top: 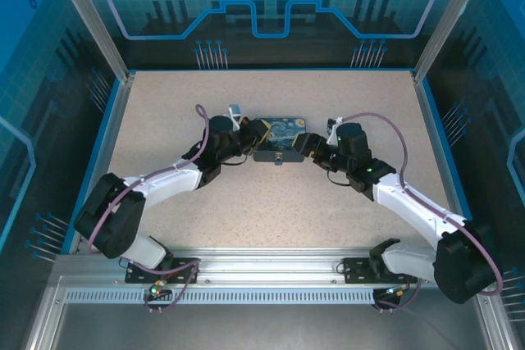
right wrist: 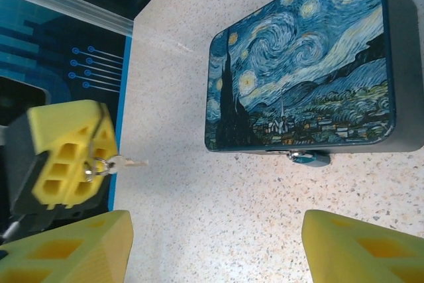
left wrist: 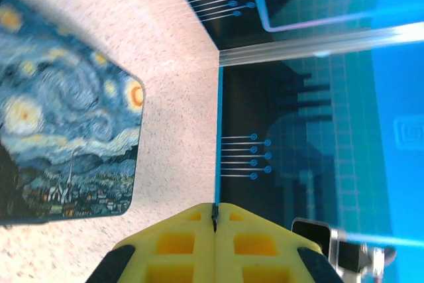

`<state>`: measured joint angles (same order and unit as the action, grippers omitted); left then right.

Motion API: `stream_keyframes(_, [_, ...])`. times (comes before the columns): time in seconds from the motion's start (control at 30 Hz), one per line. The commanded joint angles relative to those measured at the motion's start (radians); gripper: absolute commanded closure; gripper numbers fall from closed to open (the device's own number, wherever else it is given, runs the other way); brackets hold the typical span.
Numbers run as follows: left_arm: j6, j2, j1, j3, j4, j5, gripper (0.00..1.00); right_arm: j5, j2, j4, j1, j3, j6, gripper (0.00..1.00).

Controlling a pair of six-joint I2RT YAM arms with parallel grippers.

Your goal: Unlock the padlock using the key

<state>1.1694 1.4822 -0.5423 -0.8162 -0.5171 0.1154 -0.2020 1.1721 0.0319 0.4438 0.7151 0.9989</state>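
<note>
Curving in from the rail (top: 271,266) at the frame's bottom, the left arm (top: 156,190) and right arm (top: 410,202) meet mid-frame on either side of the box (top: 279,133). So the right gripper (right wrist: 217,230) is spread wide with nothing in it, while the left gripper (left wrist: 214,215) is pinched tight on the ring of the key (right wrist: 132,162), which pokes out sideways. Speckled beige table (top: 164,120), blue panelled walls (top: 271,6) behind. Count: two arms, one key, one padlock (right wrist: 309,158) against the box's lower edge, one box.

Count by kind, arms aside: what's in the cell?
Box: 1
Padlock: 1
Key: 1
Total: 3
</note>
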Motion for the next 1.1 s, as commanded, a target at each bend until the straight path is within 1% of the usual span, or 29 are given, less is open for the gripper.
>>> stream_keyframes(0.0, [-0.311, -0.071, -0.003, -0.015, 0.034, -0.08, 1.0, -0.1, 0.023, 0.104, -0.016, 0.005, 0.07, 0.32])
stream_keyframes(0.07, [-0.385, -0.104, -0.011, 0.008, -0.001, -0.149, 1.0, -0.136, 0.06, 0.191, -0.016, -0.002, 0.133, 0.34])
stream_keyframes(0.17, [-0.434, -0.153, -0.013, 0.034, -0.022, -0.251, 1.0, -0.165, 0.124, 0.355, -0.003, -0.006, 0.226, 0.37])
stream_keyframes(0.27, [-0.433, -0.193, -0.019, 0.05, -0.029, -0.34, 1.0, -0.169, 0.189, 0.476, 0.025, 0.019, 0.282, 0.39])
stream_keyframes(0.33, [-0.431, -0.217, -0.031, 0.065, -0.041, -0.416, 1.0, -0.163, 0.23, 0.526, 0.048, 0.05, 0.298, 0.42])
stream_keyframes(0.47, [-0.412, -0.239, -0.041, 0.082, -0.067, -0.516, 1.0, -0.149, 0.293, 0.611, 0.093, 0.109, 0.315, 0.47])
stream_keyframes(0.6, [-0.373, -0.244, -0.042, 0.092, -0.081, -0.568, 1.0, -0.14, 0.348, 0.702, 0.121, 0.151, 0.333, 0.52])
stream_keyframes(0.77, [-0.297, -0.238, -0.043, 0.108, -0.116, -0.606, 1.0, -0.134, 0.411, 0.815, 0.138, 0.173, 0.369, 0.55])
stream_keyframes(1.07, [-0.166, -0.218, -0.044, 0.115, -0.143, -0.621, 1.0, -0.122, 0.527, 0.961, 0.162, 0.236, 0.445, 0.6])
